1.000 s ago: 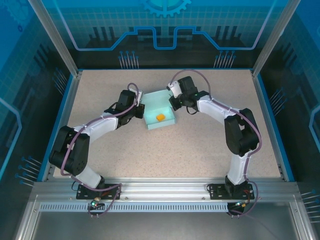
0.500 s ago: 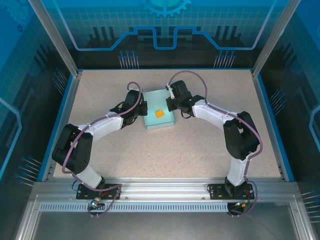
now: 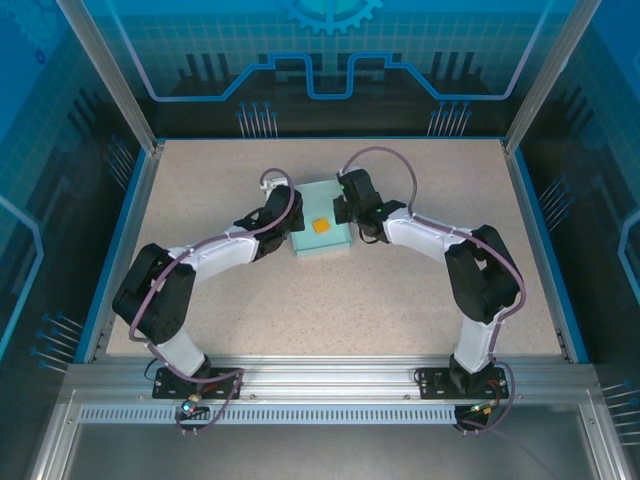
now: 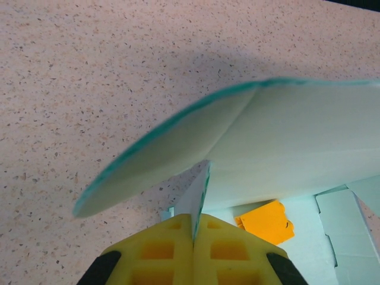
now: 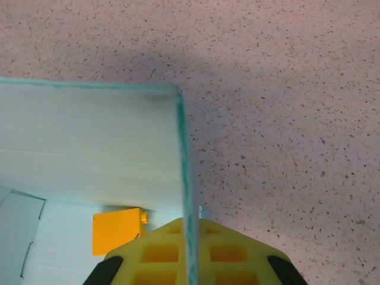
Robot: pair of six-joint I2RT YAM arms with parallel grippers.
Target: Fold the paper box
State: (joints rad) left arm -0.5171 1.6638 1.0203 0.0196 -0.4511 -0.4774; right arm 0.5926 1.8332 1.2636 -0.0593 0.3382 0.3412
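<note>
Arms angled inward, left tool (image 4: 193, 224), right tool (image 5: 189, 230) clamping paper box (image 3: 335, 241) sides

Speckled beige table (image 3: 400, 290) — pale-blue paper box (image 3: 325, 246) on it, mid-far; orange square (image 3: 320, 226) apparently inside box.

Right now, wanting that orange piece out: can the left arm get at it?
Probably not: the left end effector is shut on a flap of the paper box and would have to let go first.
</note>
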